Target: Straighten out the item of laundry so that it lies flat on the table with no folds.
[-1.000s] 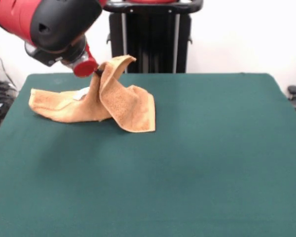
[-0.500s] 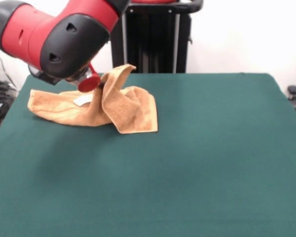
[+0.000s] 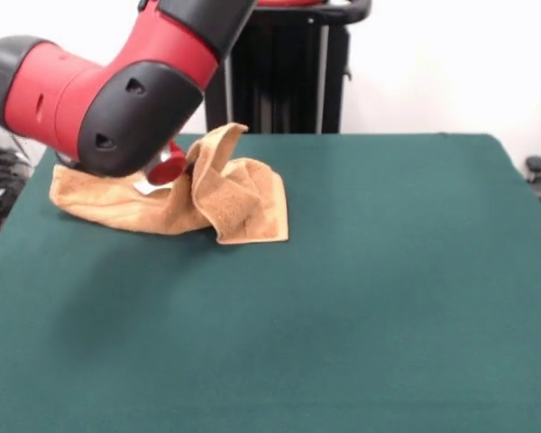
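The item of laundry, an orange-tan terry towel, lies crumpled at the far left of the green table. One part of it stands up in a peak, with folds falling to the right. The rest trails flat to the left, partly hidden behind the red and black arm. My gripper sits at the left side of that peak, just past a red round end piece, and is shut on the raised cloth. A small white tag shows on the towel below the gripper.
A black upright stand rises behind the table's far edge. Cables and dark gear sit off the left side, and a small dark object off the right. The arm's bulky elbow hangs over the towel's left half.
The arm has dropped lower and swung over the towel's left part. The held peak has come down with it, and the folds to its right have slumped and bunched closer.
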You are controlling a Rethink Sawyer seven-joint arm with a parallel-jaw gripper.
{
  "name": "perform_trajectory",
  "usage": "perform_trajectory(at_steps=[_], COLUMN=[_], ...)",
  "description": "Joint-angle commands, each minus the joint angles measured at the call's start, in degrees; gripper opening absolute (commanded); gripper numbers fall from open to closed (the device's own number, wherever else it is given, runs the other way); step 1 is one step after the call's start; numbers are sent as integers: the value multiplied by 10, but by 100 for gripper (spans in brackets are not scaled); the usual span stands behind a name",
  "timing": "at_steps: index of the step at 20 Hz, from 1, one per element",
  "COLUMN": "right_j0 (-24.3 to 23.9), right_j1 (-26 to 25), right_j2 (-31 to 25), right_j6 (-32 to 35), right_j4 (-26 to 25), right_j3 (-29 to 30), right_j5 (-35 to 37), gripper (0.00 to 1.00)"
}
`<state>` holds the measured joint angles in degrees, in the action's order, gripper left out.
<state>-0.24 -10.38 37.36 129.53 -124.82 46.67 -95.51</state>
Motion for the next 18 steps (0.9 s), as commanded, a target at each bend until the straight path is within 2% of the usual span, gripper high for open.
perform_trajectory(at_steps=[1,18], right_j0=[-32,-108], right_j1=[-61,-166], right_j2=[-60,-31], right_j6=[205,262], right_j4=[10,40], right_j3=[-128,-334], right_j5=[-43,-112], gripper=[0,0])
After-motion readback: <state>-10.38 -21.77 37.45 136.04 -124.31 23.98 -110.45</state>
